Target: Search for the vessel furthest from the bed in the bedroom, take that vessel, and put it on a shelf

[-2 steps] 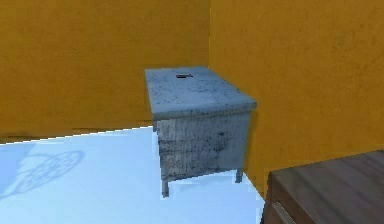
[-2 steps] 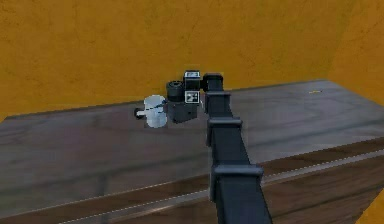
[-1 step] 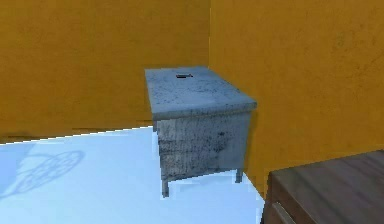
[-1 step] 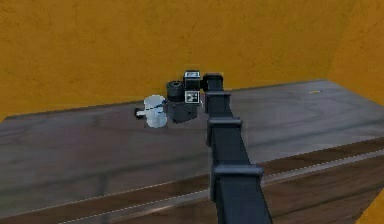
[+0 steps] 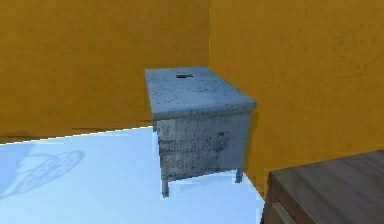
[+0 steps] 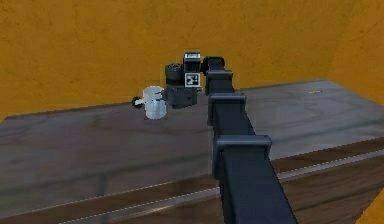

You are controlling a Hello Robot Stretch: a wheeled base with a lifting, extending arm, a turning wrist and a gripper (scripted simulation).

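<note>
my gripper [image 6: 166,90] is just above centre in the arm side view, and a small pale vessel [image 6: 155,104] sits at its fingers over a dark wooden top [image 6: 80,150], so i cannot tell whether i am grasping it or it rests there. an orange wall [image 6: 80,40] runs across the upper frame behind. in the forward view a grey stand [image 5: 200,120] is at centre, a wooden corner [image 5: 330,190] at lower right.

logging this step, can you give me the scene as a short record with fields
reach: arm stretched over a brown wooden top
at its far end: small white-grey cup-like thing
held: cannot tell
ahead: grey side table in a corner of orange walls
underfoot: pale blue floor
</note>
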